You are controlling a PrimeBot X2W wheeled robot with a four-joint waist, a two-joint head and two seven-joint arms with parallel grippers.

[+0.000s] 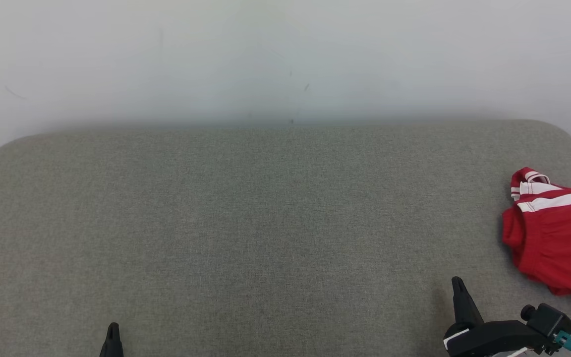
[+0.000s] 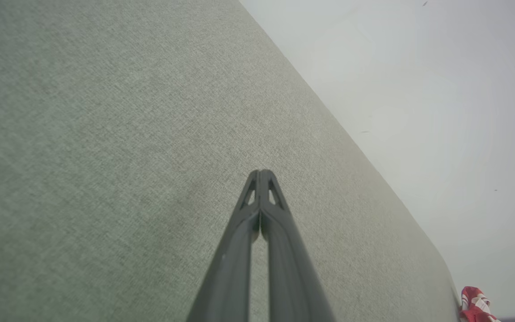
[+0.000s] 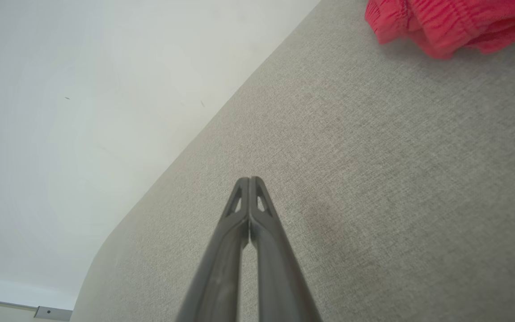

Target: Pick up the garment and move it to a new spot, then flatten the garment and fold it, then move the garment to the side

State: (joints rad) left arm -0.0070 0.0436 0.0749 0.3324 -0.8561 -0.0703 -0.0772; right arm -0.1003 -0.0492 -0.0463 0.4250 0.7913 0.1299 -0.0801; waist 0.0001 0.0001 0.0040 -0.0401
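Observation:
A crumpled red garment (image 1: pixel 558 233) with white stripes lies at the right edge of the grey cushioned surface (image 1: pixel 246 223), partly cut off by the frame. It shows too in the right wrist view (image 3: pixel 445 22) at the top right and as a small red bit in the left wrist view (image 2: pixel 475 306). My right gripper (image 1: pixel 458 282) is shut and empty at the lower right, left of and nearer than the garment, apart from it. My left gripper (image 1: pixel 113 328) is shut and empty at the lower left. Both wrist views show the fingertips pressed together, left (image 2: pixel 261 172) and right (image 3: pixel 249 180).
A pale wall (image 1: pixel 285 59) rises right behind the cushion's back edge. The cushion has rounded far corners at left and right. A wide stretch of bare grey fabric lies between the grippers and the wall.

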